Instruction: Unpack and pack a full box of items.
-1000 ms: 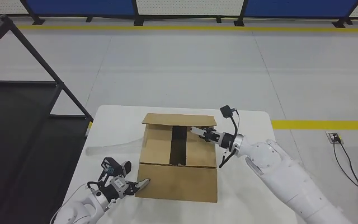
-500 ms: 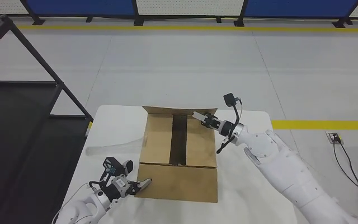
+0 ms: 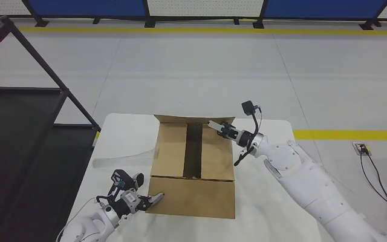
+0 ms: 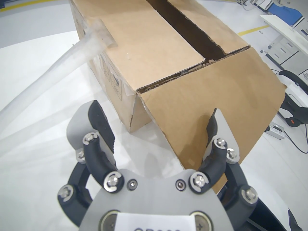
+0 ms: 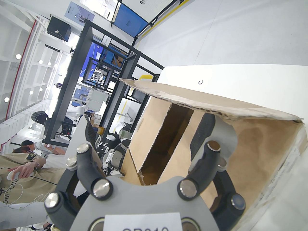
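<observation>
A: From above, the box (image 3: 193, 163) sits on the surface (image 3: 127, 130), with a slit showing between its top flaps.
B: Left wrist: left end effector (image 4: 156, 110) spread at the near flap (image 4: 204, 92); pinch squarely.
A: Right wrist: right end effector (image 5: 145, 120) apart by the far flap (image 5: 204, 99); fold gently.

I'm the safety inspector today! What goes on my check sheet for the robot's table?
Surface: white table, no spills seen.
Job's things: cardboard box mid-table; top flaps nearly shut with a dark gap between; far flap raised, near flap folded out; contents hidden.
Clutter: clear tape strip stuck to the box top, trailing onto the table.
Grippers: left gripper, jaws open at the near flap's corner; right gripper, jaws open by the far flap.
Cables: black cable at the right wrist; floor cable beside the table.
Surroundings: blue fence panels, yellow floor line, black frame.
</observation>
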Robot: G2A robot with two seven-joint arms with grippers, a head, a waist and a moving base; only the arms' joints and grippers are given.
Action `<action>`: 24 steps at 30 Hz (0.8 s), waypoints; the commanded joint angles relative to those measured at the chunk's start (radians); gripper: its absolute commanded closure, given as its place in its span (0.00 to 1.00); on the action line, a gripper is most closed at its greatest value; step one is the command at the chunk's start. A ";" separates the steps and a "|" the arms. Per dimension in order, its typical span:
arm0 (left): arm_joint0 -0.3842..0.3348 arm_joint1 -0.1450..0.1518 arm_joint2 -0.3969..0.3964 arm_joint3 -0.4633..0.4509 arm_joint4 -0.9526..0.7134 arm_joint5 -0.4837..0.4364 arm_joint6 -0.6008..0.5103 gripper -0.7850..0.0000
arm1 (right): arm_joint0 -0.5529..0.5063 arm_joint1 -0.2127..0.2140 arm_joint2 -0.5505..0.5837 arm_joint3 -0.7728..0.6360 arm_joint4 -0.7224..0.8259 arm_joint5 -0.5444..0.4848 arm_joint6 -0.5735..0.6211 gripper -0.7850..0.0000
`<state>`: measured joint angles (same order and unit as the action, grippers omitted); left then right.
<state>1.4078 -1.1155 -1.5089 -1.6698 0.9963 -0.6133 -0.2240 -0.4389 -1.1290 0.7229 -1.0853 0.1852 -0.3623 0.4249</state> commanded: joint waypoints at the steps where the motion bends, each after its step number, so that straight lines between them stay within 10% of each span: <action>1: 0.000 0.000 0.000 0.000 0.000 0.000 0.000 0.00 | 0.000 0.000 0.000 0.000 0.000 0.000 0.000 0.00; 24: 0.000 0.000 0.000 0.000 0.000 0.000 0.000 0.00 | 0.120 -0.107 -0.037 0.201 -0.007 0.074 -0.043 0.00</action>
<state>1.4078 -1.1155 -1.5089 -1.6698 0.9964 -0.6133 -0.2240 -0.3301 -1.2257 0.6905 -0.9149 0.1724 -0.2905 0.3846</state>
